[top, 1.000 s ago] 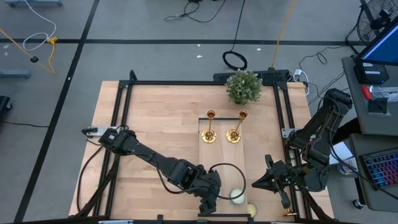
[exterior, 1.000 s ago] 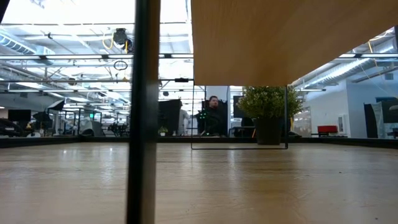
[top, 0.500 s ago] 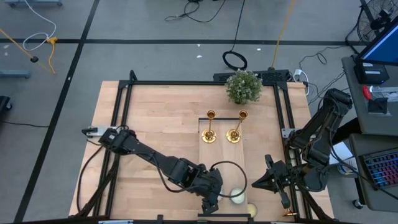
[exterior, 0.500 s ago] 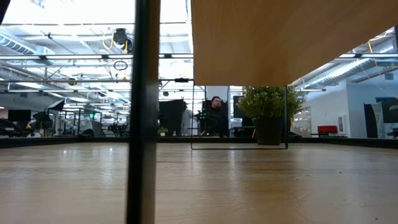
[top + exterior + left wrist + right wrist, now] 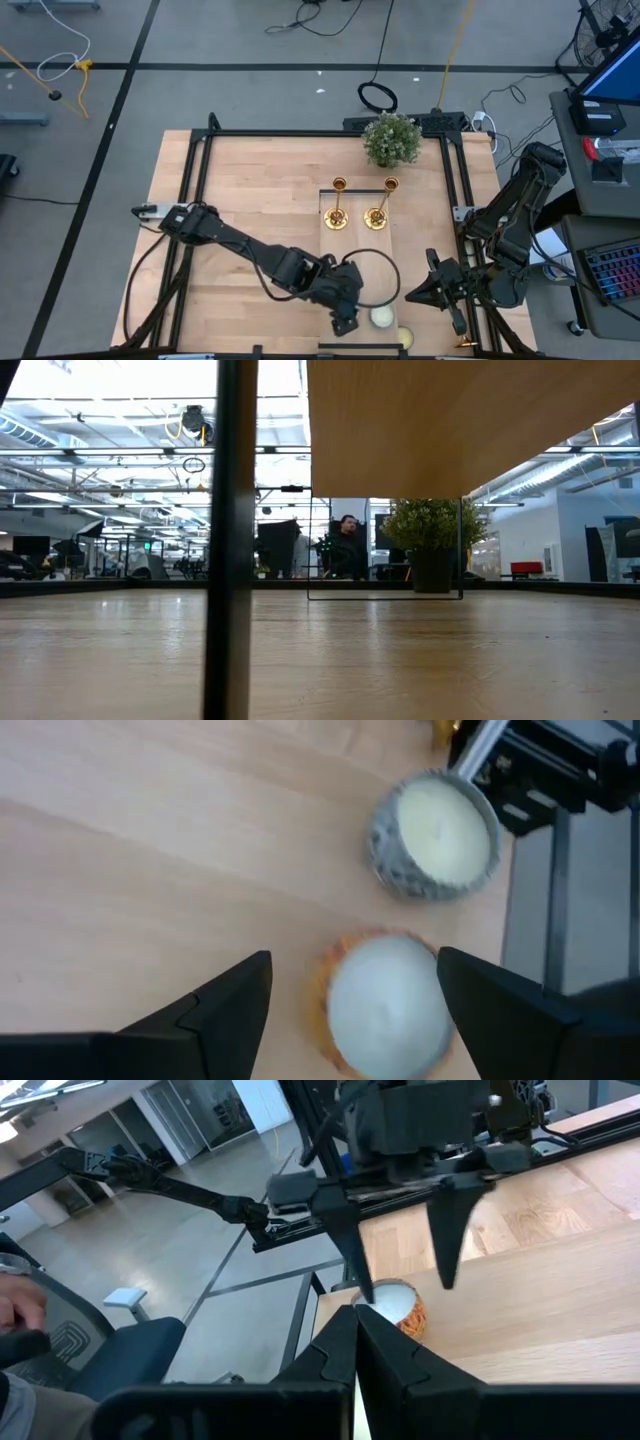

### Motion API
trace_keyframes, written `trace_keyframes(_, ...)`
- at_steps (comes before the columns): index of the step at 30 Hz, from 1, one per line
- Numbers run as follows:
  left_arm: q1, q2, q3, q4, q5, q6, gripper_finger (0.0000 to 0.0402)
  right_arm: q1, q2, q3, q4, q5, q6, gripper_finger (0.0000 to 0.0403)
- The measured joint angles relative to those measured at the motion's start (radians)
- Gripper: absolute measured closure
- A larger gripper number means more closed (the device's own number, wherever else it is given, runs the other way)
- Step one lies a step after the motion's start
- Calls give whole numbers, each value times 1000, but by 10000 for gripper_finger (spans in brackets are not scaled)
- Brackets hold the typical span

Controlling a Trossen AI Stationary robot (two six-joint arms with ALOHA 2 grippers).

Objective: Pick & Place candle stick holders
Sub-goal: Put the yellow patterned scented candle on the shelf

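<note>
Two gold candle stick holders (image 5: 337, 205) (image 5: 378, 205) stand upright on their round bases at the middle of the table, inside a thin rectangular outline. A third shows in part at the near edge, under my right gripper. My left gripper (image 5: 345, 324) is open near the table's near edge. In the left wrist view (image 5: 350, 995) its fingers stand on either side of a white candle in an orange cup (image 5: 385, 1005), apart from it. A second pale candle in a grey cup (image 5: 435, 835) lies just beyond. My right gripper (image 5: 405, 296) is shut and empty at the near right.
A potted plant (image 5: 391, 138) stands at the far edge behind the holders. Black frame rails (image 5: 200, 200) run along the table's sides. The two candles (image 5: 382, 317) (image 5: 403, 338) lie between my two grippers. Bare wood (image 5: 260, 190) spreads left of the holders.
My left gripper has shifted a little toward the table's right edge, nearer the candles. Its fingers stay open. The candles and the holders have kept still.
</note>
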Motion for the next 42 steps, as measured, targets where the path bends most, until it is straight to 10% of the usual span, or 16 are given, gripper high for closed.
trace_keyframes(11,41,3,-1,144,-50,65,141,0,0,0,0,0,-2,403)
trace_keyframes(22,47,3,-1,150,24,144,388,0,0,0,0,0,-8,403)
trace_keyframes(42,12,45,-3,166,57,176,400,0,0,0,-4,3,-9,403)
